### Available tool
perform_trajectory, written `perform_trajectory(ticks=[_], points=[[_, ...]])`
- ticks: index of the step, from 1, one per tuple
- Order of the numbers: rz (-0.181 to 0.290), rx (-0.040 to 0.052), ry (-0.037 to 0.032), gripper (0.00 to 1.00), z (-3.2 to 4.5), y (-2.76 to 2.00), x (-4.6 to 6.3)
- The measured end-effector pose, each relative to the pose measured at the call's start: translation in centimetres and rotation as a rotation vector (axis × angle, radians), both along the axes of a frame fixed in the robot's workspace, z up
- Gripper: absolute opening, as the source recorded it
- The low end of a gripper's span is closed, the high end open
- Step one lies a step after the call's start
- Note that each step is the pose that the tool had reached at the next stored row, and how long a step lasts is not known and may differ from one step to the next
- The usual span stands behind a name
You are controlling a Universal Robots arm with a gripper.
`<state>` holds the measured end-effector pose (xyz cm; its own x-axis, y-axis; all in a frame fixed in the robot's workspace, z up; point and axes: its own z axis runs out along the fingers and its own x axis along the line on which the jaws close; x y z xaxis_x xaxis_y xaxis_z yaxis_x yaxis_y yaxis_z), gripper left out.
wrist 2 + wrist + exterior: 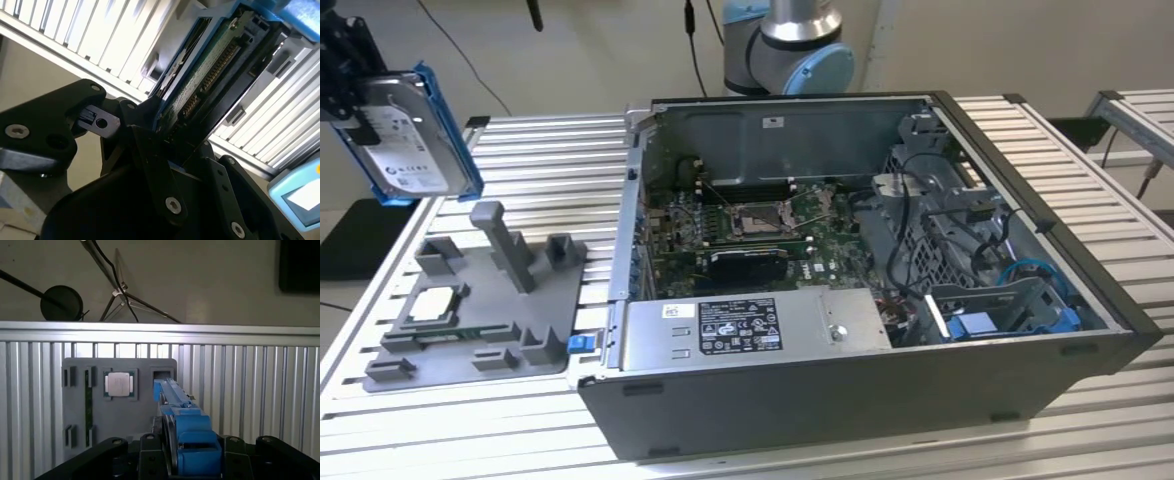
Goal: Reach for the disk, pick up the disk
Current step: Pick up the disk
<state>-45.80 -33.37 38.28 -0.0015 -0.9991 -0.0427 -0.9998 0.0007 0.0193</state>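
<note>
We log: end effector (358,108) clamped on the disk (411,135) | exterior view, upper left of frame, held clear of the tabletop (534,135) | disk on edge, long axis near vertical, extending below the end effector | grey fixture tray (480,310) lower in frame.

Clamped on edge in the gripper (350,100), raised over the table (520,140) at its far corner on the exterior view's left: the disk (411,135). Below and nearer, flat on the table, the fixture tray (467,345), with the chip (434,303) seated in a pocket by its left edge. Just beside the tray's right edge, the open computer case (854,400) — inside, along its near wall, the power supply (734,325), and behind that the motherboard (747,225). Past the case's far wall, the arm's base (787,50).
</note>
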Motion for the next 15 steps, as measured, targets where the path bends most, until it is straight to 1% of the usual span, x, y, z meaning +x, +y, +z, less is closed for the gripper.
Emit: perform_trajectory(ticks=[8, 15], points=[[0.0, -0.0001, -0.0007, 0.0, 1.08, 0.0, 0.0], [0.0, 0.0, -0.0007, 0.0, 2.36, 0.0, 0.0]])
